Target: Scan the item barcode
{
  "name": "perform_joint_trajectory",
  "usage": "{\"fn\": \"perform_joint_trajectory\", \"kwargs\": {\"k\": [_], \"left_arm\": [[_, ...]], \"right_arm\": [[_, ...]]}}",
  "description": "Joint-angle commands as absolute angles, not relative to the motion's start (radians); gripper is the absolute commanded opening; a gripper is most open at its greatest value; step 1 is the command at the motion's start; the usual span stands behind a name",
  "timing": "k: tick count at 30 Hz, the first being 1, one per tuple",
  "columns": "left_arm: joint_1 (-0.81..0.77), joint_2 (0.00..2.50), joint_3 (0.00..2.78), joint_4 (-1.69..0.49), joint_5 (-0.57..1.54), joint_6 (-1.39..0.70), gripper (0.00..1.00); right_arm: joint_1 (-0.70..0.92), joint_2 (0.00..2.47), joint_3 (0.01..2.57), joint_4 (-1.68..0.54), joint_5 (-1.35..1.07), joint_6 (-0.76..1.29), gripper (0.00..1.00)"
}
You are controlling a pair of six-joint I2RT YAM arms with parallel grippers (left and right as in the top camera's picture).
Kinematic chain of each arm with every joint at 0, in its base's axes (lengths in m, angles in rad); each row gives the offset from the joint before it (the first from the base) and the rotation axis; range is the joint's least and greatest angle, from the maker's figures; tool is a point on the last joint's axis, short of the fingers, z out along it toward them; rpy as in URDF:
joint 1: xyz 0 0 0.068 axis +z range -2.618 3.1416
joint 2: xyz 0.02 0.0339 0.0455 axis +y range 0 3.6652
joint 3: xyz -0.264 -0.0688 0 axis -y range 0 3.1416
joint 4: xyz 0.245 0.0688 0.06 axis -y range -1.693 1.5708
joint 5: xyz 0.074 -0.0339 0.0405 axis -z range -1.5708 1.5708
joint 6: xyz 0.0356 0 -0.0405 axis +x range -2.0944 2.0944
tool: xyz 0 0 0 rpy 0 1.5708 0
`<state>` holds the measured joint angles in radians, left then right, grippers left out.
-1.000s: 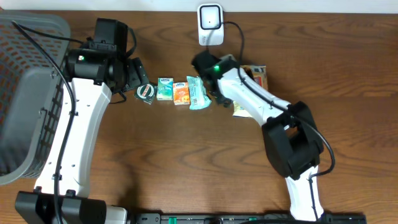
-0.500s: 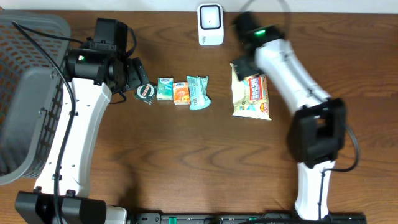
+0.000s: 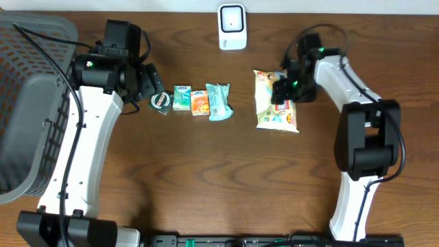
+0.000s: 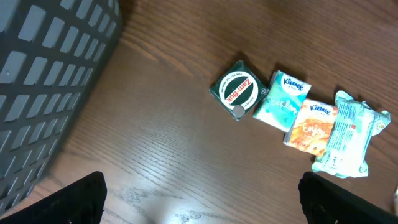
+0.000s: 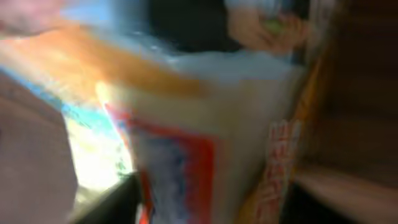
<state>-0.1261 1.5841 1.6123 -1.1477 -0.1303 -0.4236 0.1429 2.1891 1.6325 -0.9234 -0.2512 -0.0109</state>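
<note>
From above, we see the scanner at the far edge of the table, and the snack bag lies flat just to the right of it and nearer to us. The right gripper sits on the bag's upper part. The left gripper hangs well to the scanner's left, next to a row of four small packs, with a grey basket farther left. In the left wrist view, we see both fingers far apart at the lower corners, nothing between them, and the four packs lying side by side on the wood ahead. The right wrist view is badly blurred. The bag's orange and white print fills it, close up, and we cannot tell whether that pincer is pinching the bag or only straddling it.
</note>
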Motion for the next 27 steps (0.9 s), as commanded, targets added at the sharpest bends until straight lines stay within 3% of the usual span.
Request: {"fn": "perform_joint_trajectory", "kwargs": {"k": [1,2,14,20,27], "left_arm": [[-0.125,1.588,1.621,-1.151,-0.139,-0.436,0.98],[-0.125,1.588,1.621,-1.151,-0.139,-0.436,0.98],[-0.125,1.588,1.621,-1.151,-0.139,-0.436,0.98],[-0.125,1.588,1.621,-1.151,-0.139,-0.436,0.98],[-0.125,1.588,1.621,-1.151,-0.139,-0.436,0.98]], "right_arm": [[0.187,2.18,1.601,-0.891,-0.286,0.027,0.11],[0.194,2.179,1.604,-0.881,-0.28,0.045,0.01],[0.218,2.158,1.901,-0.831,-0.28,0.172,0.01],[0.224,2.165,1.91,-0.488,-0.279,0.372,0.01],[0.274,2.215,1.904,-0.202,-0.271,0.453,0.01]]}}
